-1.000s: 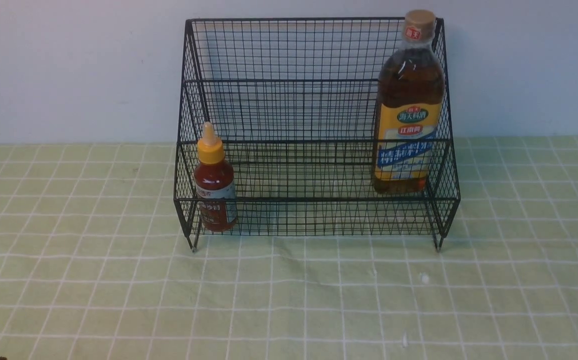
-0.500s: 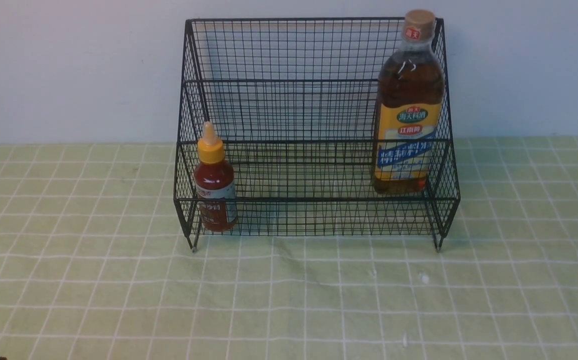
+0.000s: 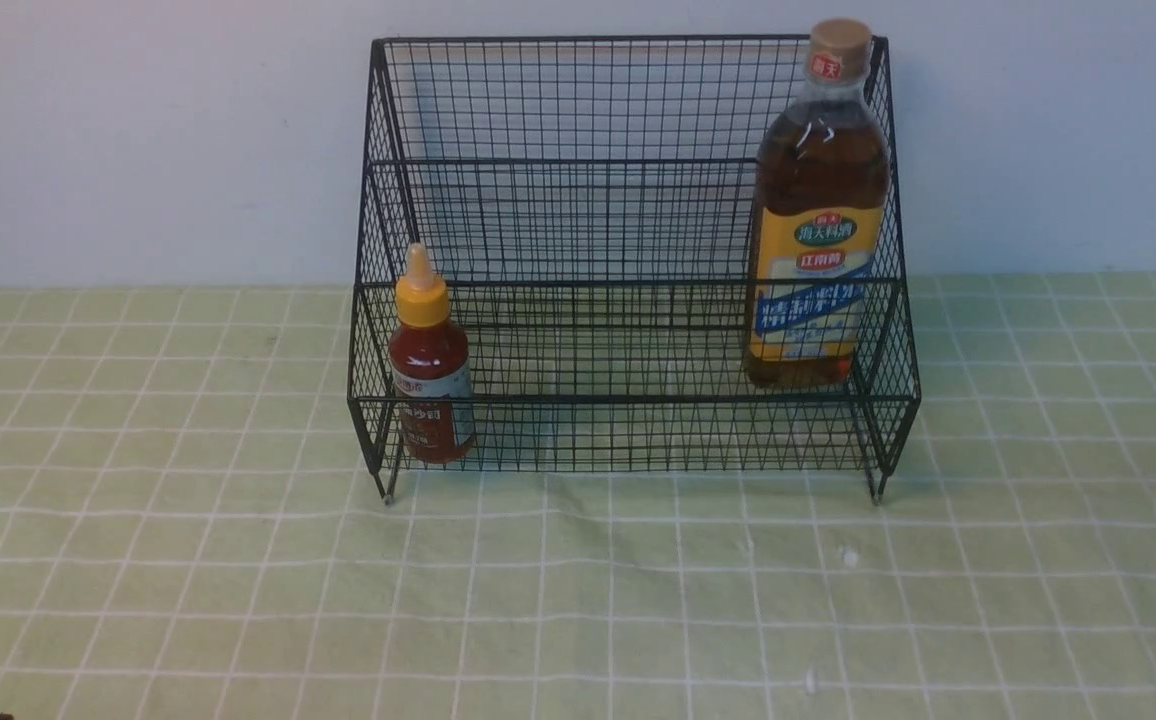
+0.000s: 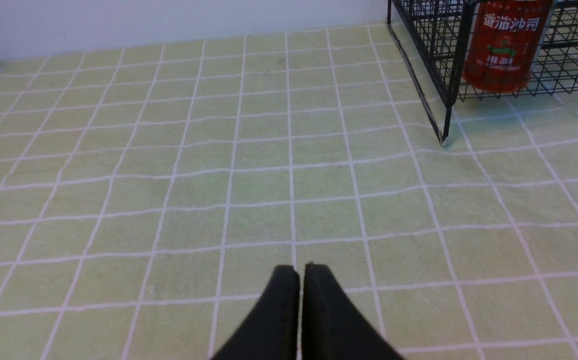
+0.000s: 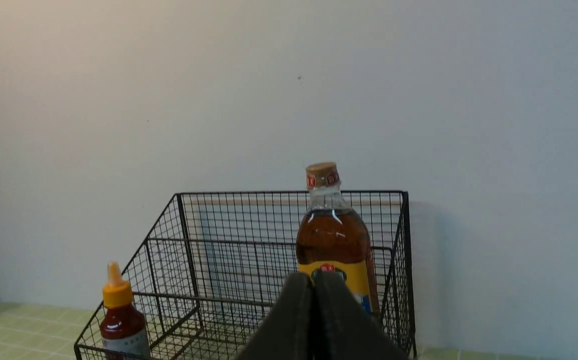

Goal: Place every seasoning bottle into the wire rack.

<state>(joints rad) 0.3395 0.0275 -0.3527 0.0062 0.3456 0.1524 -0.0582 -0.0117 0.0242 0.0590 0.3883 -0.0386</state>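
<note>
Plainly, both bottles stand upright in the wire rack – the small red-sauce bottle in its lower tier, ahead of the left gripper, its red label reading 番茄沙司 in white. The left gripper's black fingers are pressed together, holding nothing, above the green checked cloth. The right gripper – likewise closed and empty – points at the tall brown-liquid bottle, whose yellow-and-blue label carries Chinese characters too small to read

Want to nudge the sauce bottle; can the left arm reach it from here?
Probably yes: the red sauce bottle stands at the wire rack's open-topped front corner, bare tablecloth between it and the shut left claw.
</note>
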